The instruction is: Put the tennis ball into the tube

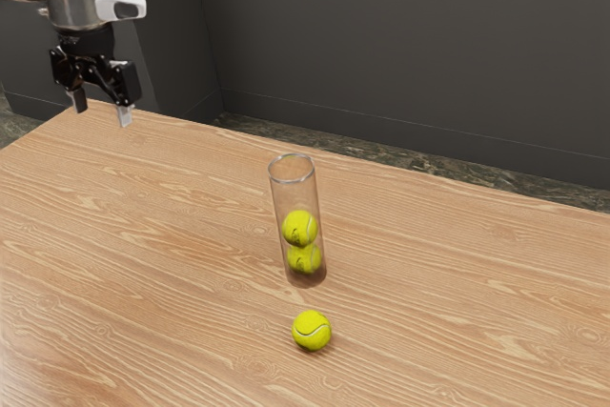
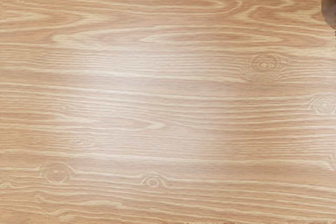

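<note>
At the exterior view's left, the fingers (image 1: 124, 115) stand apart; the tennis ball (image 1: 312, 331) lies nearer than the tube (image 1: 294, 199), dark wall (image 1: 400, 54) beyond. Wrist view: grained wooden surface (image 2: 157, 103), a dark rounded shape (image 2: 329, 7).

Tennis balls: we count three in all. Of these we enter two inside the tube (image 1: 294, 195), namely one upper ball (image 1: 299, 229) and one lower ball (image 1: 304, 260), and one loose ball (image 1: 312, 331) outside it. Tubes: we list one. Worktops (image 1: 162, 245): we list one. Robot arms (image 1: 76, 9): we record one. Claws (image 1: 102, 113): we record one, with two fingers (image 1: 124, 115) to its count.
</note>
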`<control>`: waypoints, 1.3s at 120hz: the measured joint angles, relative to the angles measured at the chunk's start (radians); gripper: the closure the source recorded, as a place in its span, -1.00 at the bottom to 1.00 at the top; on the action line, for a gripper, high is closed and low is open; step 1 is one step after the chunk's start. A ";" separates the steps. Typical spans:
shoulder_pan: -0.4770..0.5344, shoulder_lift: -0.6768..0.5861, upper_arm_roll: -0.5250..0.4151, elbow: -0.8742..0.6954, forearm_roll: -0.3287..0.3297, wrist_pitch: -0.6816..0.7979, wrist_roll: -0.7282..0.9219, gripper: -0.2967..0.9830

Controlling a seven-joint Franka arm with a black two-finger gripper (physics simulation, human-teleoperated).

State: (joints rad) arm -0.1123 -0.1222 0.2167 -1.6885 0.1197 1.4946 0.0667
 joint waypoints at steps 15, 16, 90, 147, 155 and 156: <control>-0.018 -0.002 0.000 0.001 -0.002 -0.004 0.011 -0.54; -0.021 -0.002 0.000 0.001 -0.003 -0.004 0.012 -0.54; -0.311 0.246 0.023 -0.248 -0.274 0.315 -0.143 -0.54; -0.429 0.448 0.016 -0.249 -0.312 0.535 -0.218 -0.54; -0.438 0.468 0.015 -0.249 -0.313 0.549 -0.224 -0.54; -0.440 0.470 0.015 -0.249 -0.313 0.551 -0.225 -0.54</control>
State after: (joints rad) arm -0.5521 0.3477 0.2313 -1.9378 -0.1930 2.0455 -0.1580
